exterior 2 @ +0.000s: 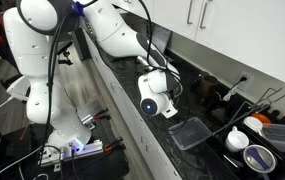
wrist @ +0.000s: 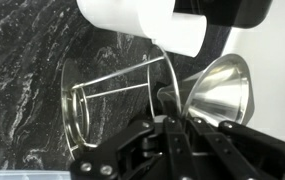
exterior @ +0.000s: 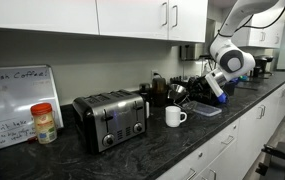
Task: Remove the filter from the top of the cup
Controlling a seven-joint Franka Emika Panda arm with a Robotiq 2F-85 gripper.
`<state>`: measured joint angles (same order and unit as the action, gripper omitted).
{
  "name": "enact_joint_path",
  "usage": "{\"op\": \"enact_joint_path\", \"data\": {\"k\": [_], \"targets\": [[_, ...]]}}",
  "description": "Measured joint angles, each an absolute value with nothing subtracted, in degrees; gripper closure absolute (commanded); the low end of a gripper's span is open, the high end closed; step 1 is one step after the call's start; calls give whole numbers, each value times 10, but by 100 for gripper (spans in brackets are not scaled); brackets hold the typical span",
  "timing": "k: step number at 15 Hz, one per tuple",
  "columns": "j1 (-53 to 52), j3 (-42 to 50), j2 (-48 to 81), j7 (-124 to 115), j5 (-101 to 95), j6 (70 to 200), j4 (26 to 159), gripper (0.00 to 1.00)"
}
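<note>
In an exterior view, the small white ceramic mug stands on the black stone counter, just right of the silver toaster. The white arm's gripper reaches in from the right, above a clear plastic tray. At its tip sits the silvery funnel-shaped filter, seemingly clear of the mug's rim.

In an exterior view from higher up, the arm leans beside the same tray, and its fingers are lost in the dark.

In the wrist view the filter, silvery, lies tipped sideways with its narrow end just beyond the gripper, beside a wire frame. Whether the fingers are clamped on it, I cannot tell.
</note>
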<state>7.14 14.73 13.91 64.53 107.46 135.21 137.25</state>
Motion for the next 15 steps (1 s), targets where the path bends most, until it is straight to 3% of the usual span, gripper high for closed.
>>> {"op": "enact_joint_path", "data": {"k": [15], "targets": [[101,145,206,600,1132,1204,1314,99]]}}
